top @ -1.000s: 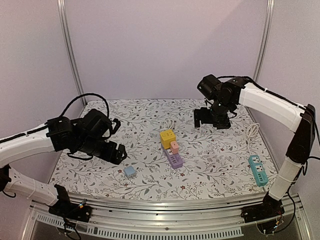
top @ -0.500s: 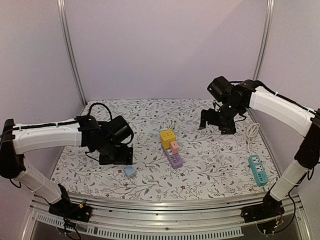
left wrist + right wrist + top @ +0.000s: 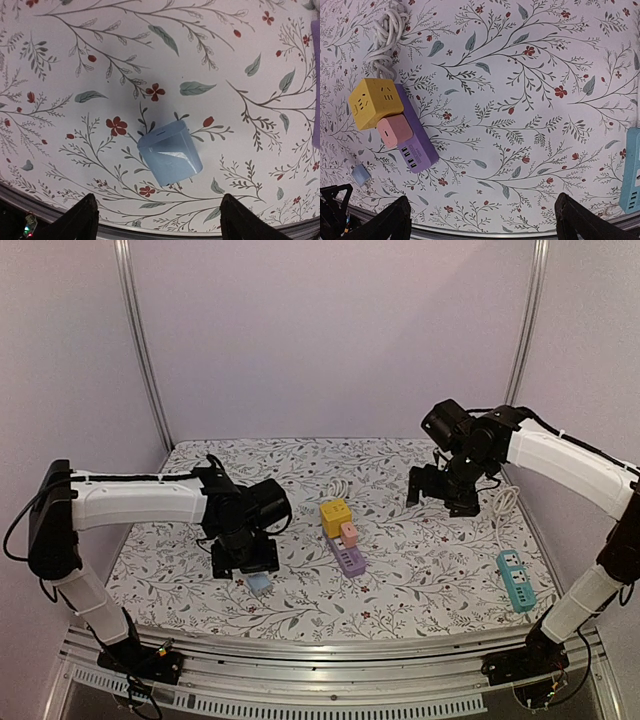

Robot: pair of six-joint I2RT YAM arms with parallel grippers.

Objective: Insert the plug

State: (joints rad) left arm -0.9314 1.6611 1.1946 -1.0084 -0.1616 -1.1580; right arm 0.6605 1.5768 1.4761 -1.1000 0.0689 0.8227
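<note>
Hovering above the table (image 3: 250, 40), the left claw (image 3: 159, 220) is being held wide with nothing gripped; the blue plug (image 3: 170, 155) is lying flat just ahead, centred between its fingers (image 3: 80, 220). The right claw (image 3: 482, 220) is being held wide, the purple power strip (image 3: 415, 147) well ahead, off-centre.

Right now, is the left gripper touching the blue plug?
Apart. Left wrist view: the plug lies on the cloth ahead of the open left gripper, bare cloth showing between it and each finger.
</note>
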